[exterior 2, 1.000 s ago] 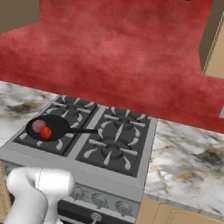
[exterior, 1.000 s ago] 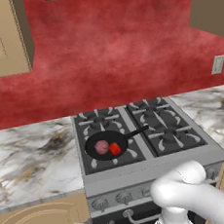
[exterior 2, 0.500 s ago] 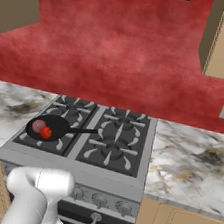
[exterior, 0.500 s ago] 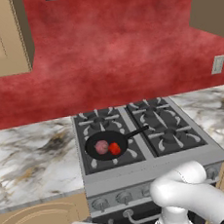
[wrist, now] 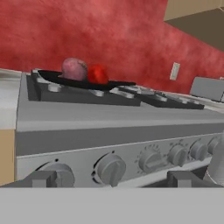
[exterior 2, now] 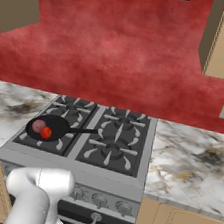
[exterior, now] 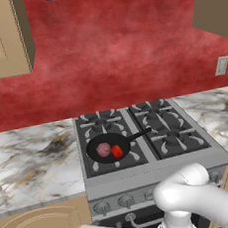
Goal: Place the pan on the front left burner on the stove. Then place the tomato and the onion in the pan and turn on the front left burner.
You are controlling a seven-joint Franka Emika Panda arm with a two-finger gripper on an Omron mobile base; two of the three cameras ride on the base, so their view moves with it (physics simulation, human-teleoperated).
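The hand is open, with its two dark fingertips standing wide apart and nothing between them. It is low in front of the stove, facing the row of round grey knobs. Above the knobs, on the front left burner, sits the pan, with its thin handle pointing to the right and far side. Inside the pan the onion lies on the left and the tomato just beside it on the right. The marble tabletop extends on both sides of the stove.
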